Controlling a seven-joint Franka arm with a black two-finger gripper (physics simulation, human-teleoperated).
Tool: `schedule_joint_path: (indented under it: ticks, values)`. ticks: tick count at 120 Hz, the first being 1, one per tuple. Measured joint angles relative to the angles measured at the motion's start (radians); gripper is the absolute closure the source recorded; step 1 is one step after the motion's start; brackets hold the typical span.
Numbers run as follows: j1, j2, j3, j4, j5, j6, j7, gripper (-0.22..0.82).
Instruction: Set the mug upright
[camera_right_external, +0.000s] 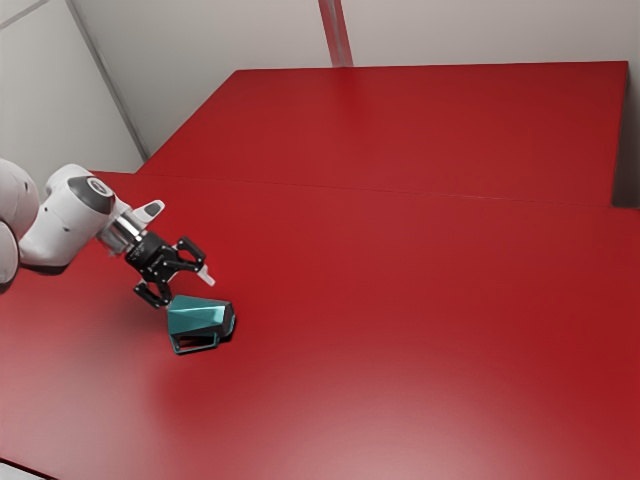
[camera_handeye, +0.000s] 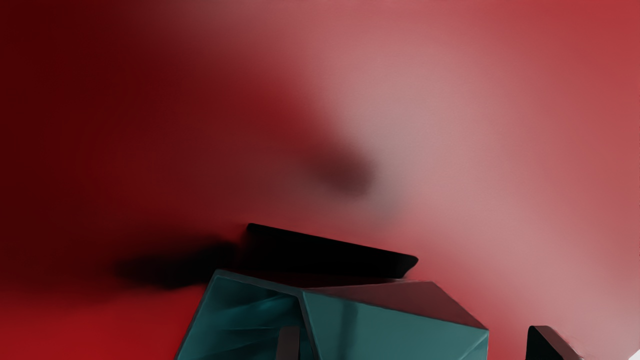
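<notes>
Counter (camera_right_external: 400, 330), smooth and red, with a soft pale sheen; upon it, one mug (camera_right_external: 197, 314), lying on its side, not upright, beneath the pincer (camera_right_external: 186, 289); body faceted, teal, flat-planed, with a darker end toward the exterior view's right; handle (camera_right_external: 196, 344), an angular loop, toward the camera in the exterior view; mouth (camera_handeye: 245, 305) angular, its inner wall creased, seen in the wrist view. The pincer, black, jointed, stands wide, gripping nothing; one finger overlaps the mouth in the wrist view, the other stands apart, beyond the mug's side. Arm (camera_right_external: 70, 225), glossy white shells with grey trim; farther back, a flat red panel (camera_right_external: 420, 125); wall (camera_right_external: 480, 30), pale, with one red strip (camera_right_external: 334, 30).
</notes>
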Motion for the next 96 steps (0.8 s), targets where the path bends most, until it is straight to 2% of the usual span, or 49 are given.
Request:
schedule_joint_path:
  ticks: [15, 29, 48, 65, 96]
  values:
    - [-0.003, 0.0, -0.002, 0.001, -0.008, 0.001, 0.003, 0.47]
    - [-0.007, -0.002, -0.011, 0.009, -0.011, 0.0, 0.006, 0.62]
    - [-0.01, -0.007, -0.03, 0.016, -0.012, 0.001, 0.006, 0.72]
    - [-0.015, -0.011, -0.048, 0.026, -0.012, 0.003, -0.001, 0.76]
    - [-0.048, -0.064, -0.051, 0.019, 0.016, 0.006, -0.021, 0.78]
